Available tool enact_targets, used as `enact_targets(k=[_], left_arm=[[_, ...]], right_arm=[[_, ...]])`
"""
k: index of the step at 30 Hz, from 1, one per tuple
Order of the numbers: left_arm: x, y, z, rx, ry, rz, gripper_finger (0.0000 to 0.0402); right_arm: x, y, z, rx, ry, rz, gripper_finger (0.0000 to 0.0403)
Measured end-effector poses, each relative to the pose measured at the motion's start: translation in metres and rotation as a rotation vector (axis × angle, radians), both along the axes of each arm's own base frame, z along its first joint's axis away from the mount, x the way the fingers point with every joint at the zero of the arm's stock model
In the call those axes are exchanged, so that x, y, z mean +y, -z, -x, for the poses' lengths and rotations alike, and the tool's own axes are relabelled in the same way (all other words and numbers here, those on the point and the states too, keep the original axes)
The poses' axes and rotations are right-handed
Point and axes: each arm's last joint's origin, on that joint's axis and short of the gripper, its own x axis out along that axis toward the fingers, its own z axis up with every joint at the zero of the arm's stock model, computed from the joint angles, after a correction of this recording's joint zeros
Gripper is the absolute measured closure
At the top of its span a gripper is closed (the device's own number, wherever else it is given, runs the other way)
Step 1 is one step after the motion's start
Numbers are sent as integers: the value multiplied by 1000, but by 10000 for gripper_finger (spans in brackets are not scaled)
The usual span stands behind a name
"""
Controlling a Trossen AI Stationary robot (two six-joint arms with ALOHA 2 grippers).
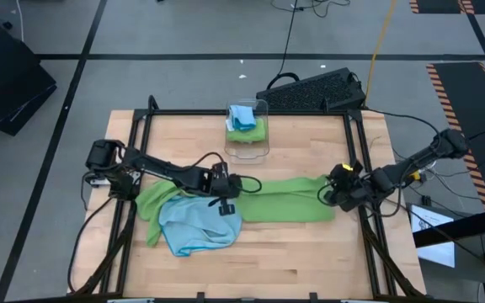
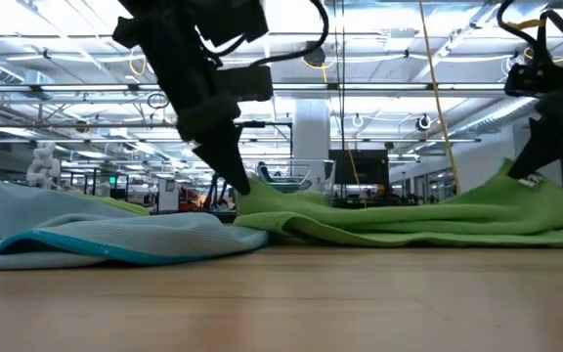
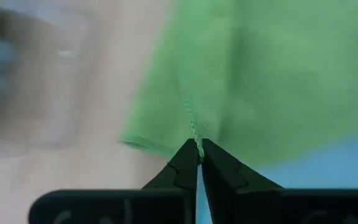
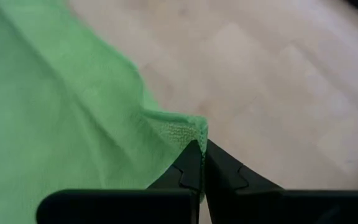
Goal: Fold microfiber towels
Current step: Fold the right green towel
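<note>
High view: green towel (image 1: 285, 200) stretched lengthwise left-right; left tool (image 1: 226, 195), right tool (image 1: 333, 192) each pinching an end

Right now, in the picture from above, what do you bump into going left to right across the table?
Light blue towel → left arm's fingers → long green towel → right arm's fingers.
</note>
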Motion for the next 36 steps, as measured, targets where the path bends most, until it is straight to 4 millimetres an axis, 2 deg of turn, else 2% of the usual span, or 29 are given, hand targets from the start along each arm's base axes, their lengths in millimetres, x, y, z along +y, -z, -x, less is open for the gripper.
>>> enact_targets(k=[4,7,11,15,18,22,25,28,31,36], left_arm=[[13,-4,-3,-61,-133,-149,396],[22,-6,-4,-106,-260,-209,390],[27,-5,-4,-110,-281,-156,367],[27,-4,-4,-118,-308,-51,329],[20,-9,-1,-117,-282,28,292],[6,-29,6,-167,-247,92,251],[-11,-45,11,-229,-183,105,234],[-32,-50,14,-250,-89,98,230],[-48,-43,9,-269,-35,99,229],[-56,-16,-10,-295,-21,110,229]], right_arm=[[-7,2,-1,-42,73,99,399],[-12,4,-3,-89,132,162,399],[-16,8,-5,-105,170,176,388],[-20,10,-6,-101,228,110,347],[-19,7,-9,-93,218,26,305],[-15,-4,-17,-124,158,-68,257],[-9,-10,-29,-187,31,-178,239],[0,-8,-41,-267,-95,-302,235],[9,3,-47,-308,-172,-379,242],[20,35,-46,-293,-209,-426,268]])
